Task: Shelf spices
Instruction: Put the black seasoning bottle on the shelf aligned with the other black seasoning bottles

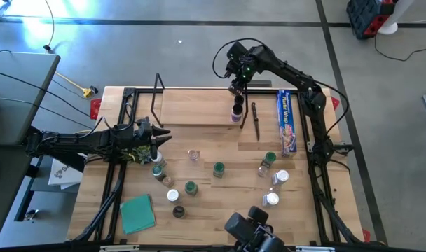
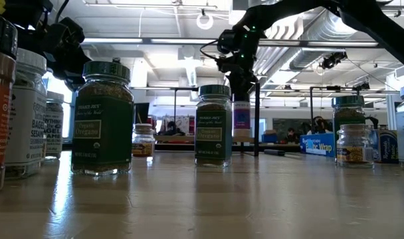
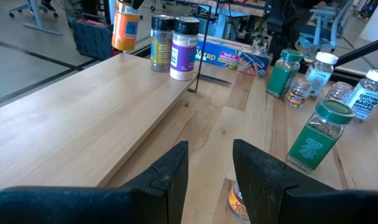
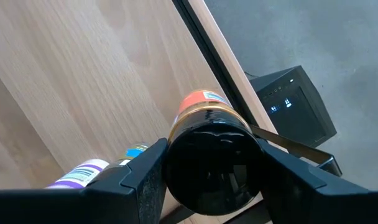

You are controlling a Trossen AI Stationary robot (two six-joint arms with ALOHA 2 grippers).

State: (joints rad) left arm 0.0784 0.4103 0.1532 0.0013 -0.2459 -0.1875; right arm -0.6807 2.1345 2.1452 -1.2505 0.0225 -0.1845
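Wooden table point(image 1: 220, 210): two jars on shelf point(image 1: 192, 108), upper centre. Right gripper point(image 4: 209, 167) clamped around orange jar point(image 4: 204, 109); left gripper point(image 3: 209, 163) apart, empty. Thirteen-odd spices point(image 1: 218, 169) left below.

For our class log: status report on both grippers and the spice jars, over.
Right gripper over shelf, jaws around orange-labelled jar. Left gripper low over table, fingers apart, jar partly visible beneath. Two jars already shelved. Nothing blocking.
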